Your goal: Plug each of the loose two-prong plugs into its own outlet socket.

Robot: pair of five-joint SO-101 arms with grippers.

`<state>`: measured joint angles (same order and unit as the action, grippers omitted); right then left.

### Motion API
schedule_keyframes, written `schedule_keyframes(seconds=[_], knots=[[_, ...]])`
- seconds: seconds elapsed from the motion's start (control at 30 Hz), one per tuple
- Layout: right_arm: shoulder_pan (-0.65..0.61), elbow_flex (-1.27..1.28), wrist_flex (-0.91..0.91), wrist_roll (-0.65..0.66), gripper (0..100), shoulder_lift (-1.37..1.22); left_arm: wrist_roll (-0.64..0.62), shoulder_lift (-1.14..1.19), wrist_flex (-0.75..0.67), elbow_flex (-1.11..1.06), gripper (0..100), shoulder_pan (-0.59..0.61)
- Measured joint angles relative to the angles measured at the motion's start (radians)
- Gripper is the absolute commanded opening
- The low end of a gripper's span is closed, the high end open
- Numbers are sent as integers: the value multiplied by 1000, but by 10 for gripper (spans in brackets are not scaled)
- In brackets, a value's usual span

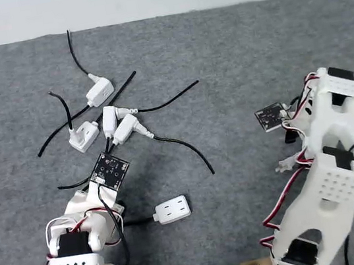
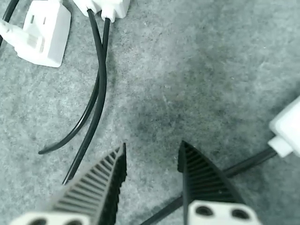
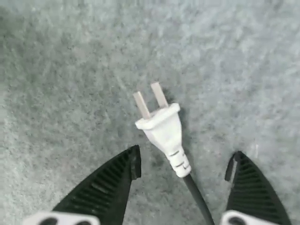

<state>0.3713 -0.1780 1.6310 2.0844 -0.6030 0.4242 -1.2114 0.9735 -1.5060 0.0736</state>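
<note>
Plug [image 3: 161, 129] lies loose on the carpet [image 3: 70, 56] at right, prongs bare, between the right gripper's [image 3: 186, 152] wide jaws, ungripped. Near-left socket [image 1: 172, 210] looks empty. Left gripper [image 2: 153, 146] gapes over cables [image 2: 96, 93]. We judge most plugging is done.

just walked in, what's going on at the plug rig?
Two arms work over a grey mat strewn with white plugs and sockets on black cords. The right gripper is open, its jaws either side of a loose two-prong plug that lies flat on the mat, not gripped. The left gripper is open above bare mat beside two black cords, with a socket just beyond. Neither holds anything.
</note>
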Motion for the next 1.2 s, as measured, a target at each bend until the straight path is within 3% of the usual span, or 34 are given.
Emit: schedule_keyframes(seconds=[0.37, 0.6, 0.77, 0.97, 1.2], knots=[[-35, 0, 83, -2, 206, -8, 0, 0, 0, 0, 167, -3], [-43, 0, -3, -31, 195, -43, 0, 0, 0, 0, 167, -5], [-52, -31, -12, -61, 0, -55, 0, 0, 0, 0, 167, -5], [-117, -157, 78, -233, 11, -104, 0, 0, 0, 0, 167, -5], [-302, -187, 120, -496, 9, -21, 0, 0, 0, 0, 167, -11]])
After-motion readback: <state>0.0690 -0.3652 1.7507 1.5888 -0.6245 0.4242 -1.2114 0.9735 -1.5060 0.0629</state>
